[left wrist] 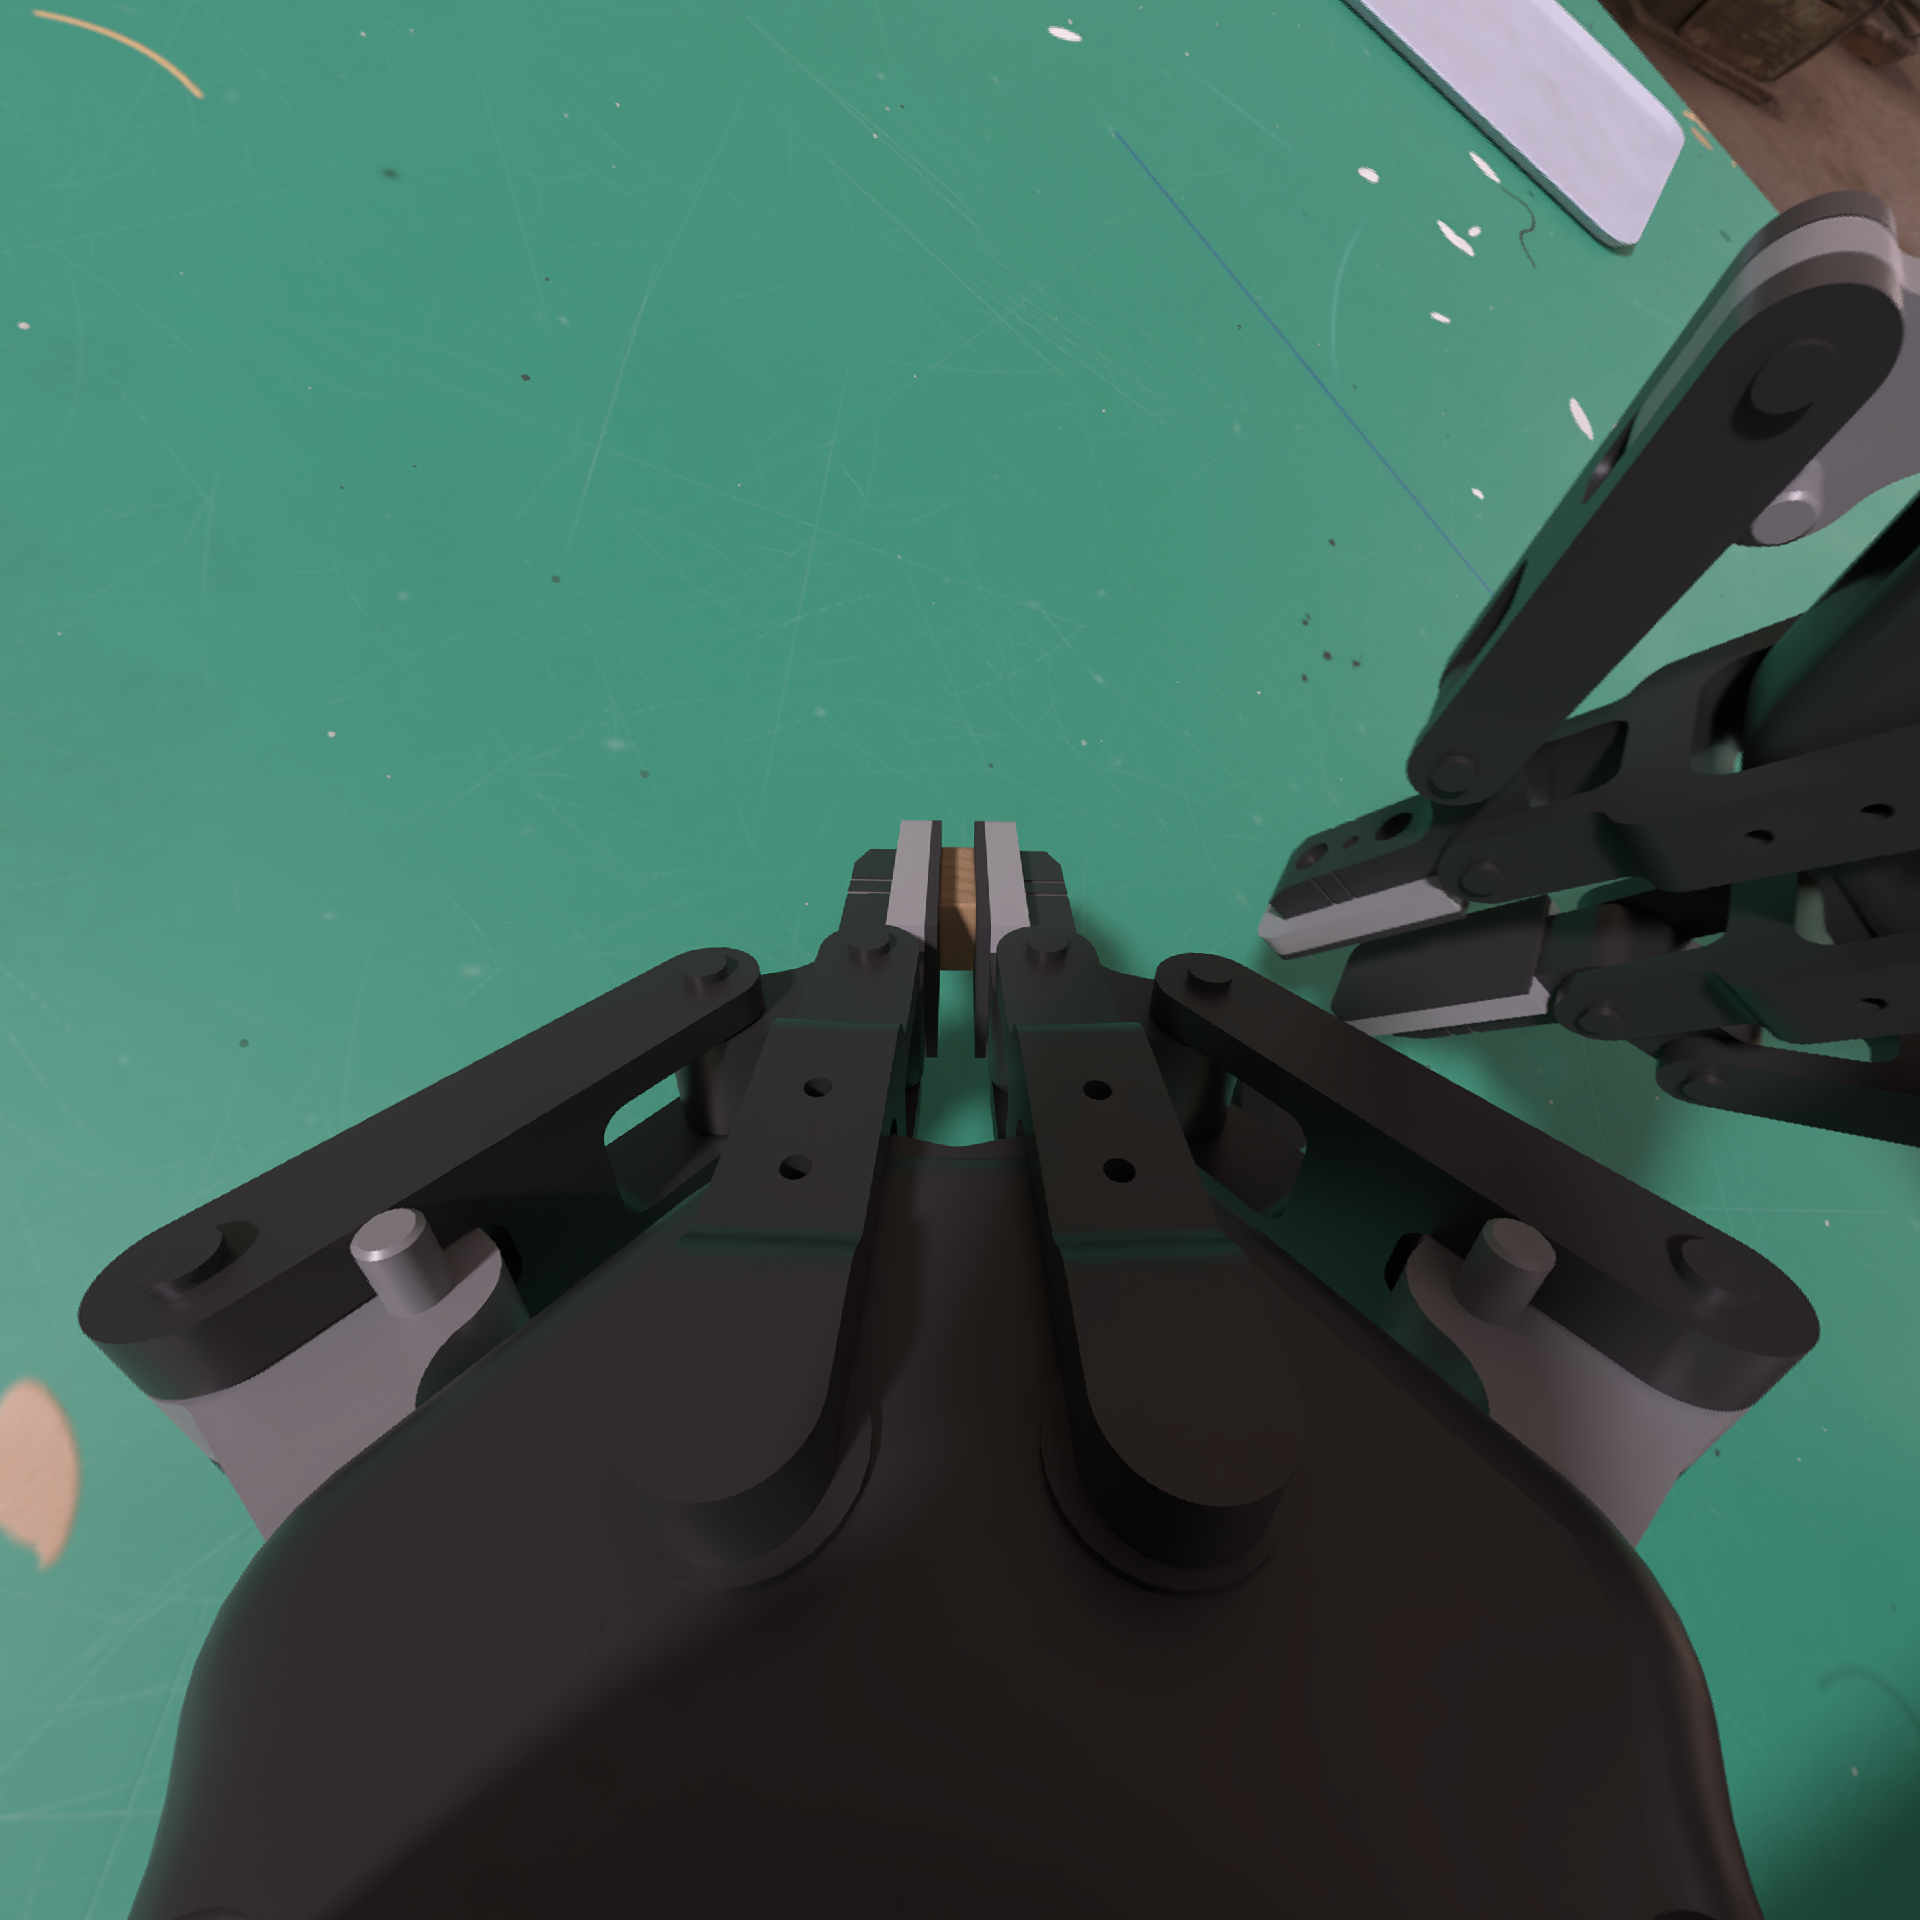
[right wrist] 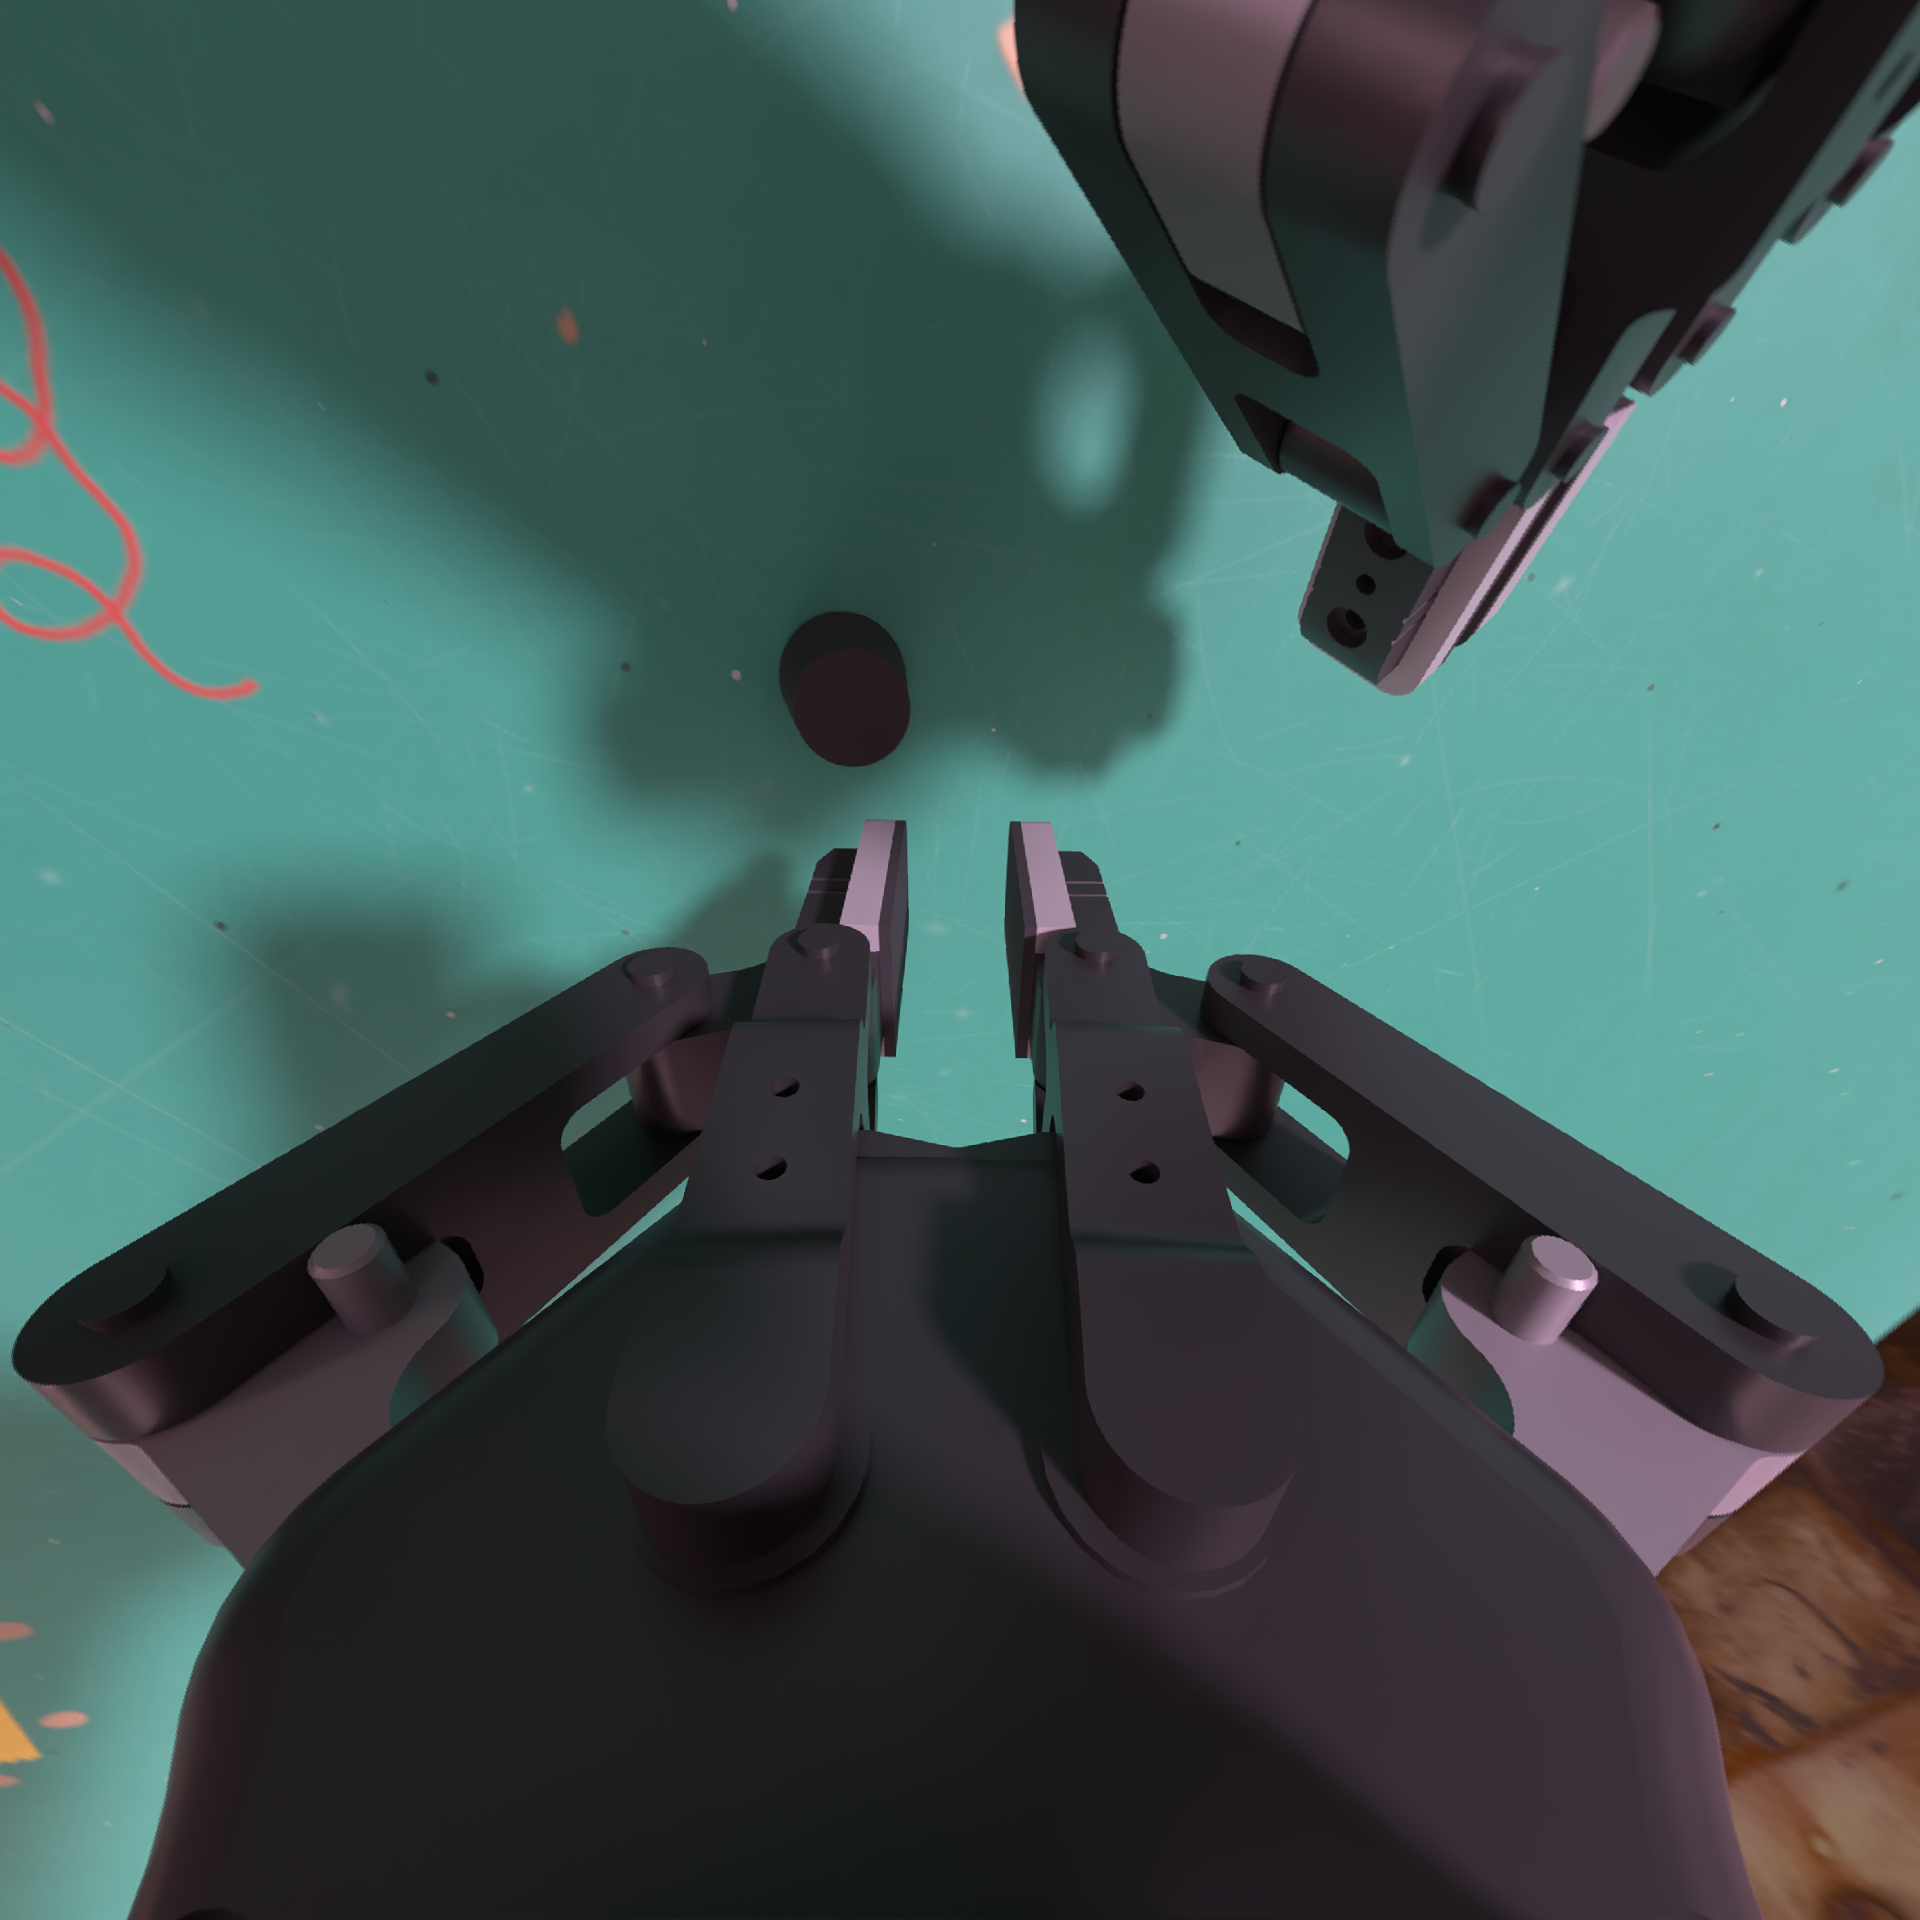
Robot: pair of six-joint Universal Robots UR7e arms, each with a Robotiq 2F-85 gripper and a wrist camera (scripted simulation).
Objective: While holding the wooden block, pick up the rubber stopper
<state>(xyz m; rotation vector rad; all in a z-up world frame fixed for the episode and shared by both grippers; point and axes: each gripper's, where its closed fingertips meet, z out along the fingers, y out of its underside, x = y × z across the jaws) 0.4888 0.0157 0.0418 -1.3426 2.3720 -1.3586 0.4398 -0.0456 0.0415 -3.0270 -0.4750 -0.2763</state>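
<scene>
My left gripper [left wrist: 957, 842] is shut on a small wooden block [left wrist: 956, 904], held between its pads above the green table. The dark round rubber stopper [right wrist: 844, 691] stands on the table in the right wrist view, in shadow, just ahead and slightly left of my right gripper [right wrist: 956, 842]. The right gripper is open a narrow way and holds nothing. It also shows in the left wrist view [left wrist: 1314, 971], low over the table to the right of the left one. The left gripper shows in the right wrist view [right wrist: 1392, 623] at the upper right. The stopper is hidden in the left wrist view.
A flat white slab [left wrist: 1538, 114] lies at the far right of the green table [left wrist: 520, 520]. A red curly line [right wrist: 83, 520] marks the table at the left. The table's edge and a brown floor [right wrist: 1818, 1662] lie at the lower right.
</scene>
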